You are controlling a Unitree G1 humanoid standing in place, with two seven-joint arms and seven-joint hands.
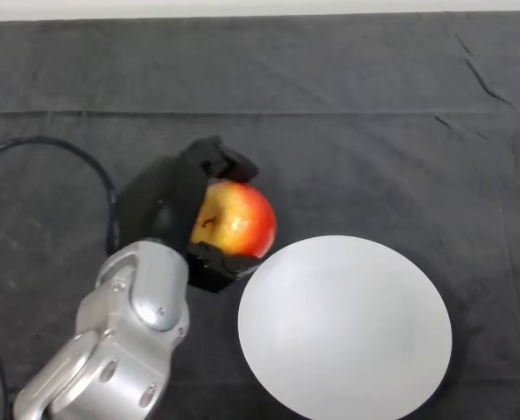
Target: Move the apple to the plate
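A red and yellow apple (235,219) sits in my black left hand (168,210), whose fingers curl over its top and whose thumb wraps under its near side. The apple is just left of the white round plate (346,325), close to the plate's upper left rim. The plate lies on the dark cloth at the lower right with nothing on it. My silver-grey arm (120,341) comes in from the lower left. Whether the apple rests on the cloth or is lifted off it cannot be told.
The dark cloth (347,114) covers the whole table, with creases at the far right. A pale strip of the table's far edge (260,7) runs along the top.
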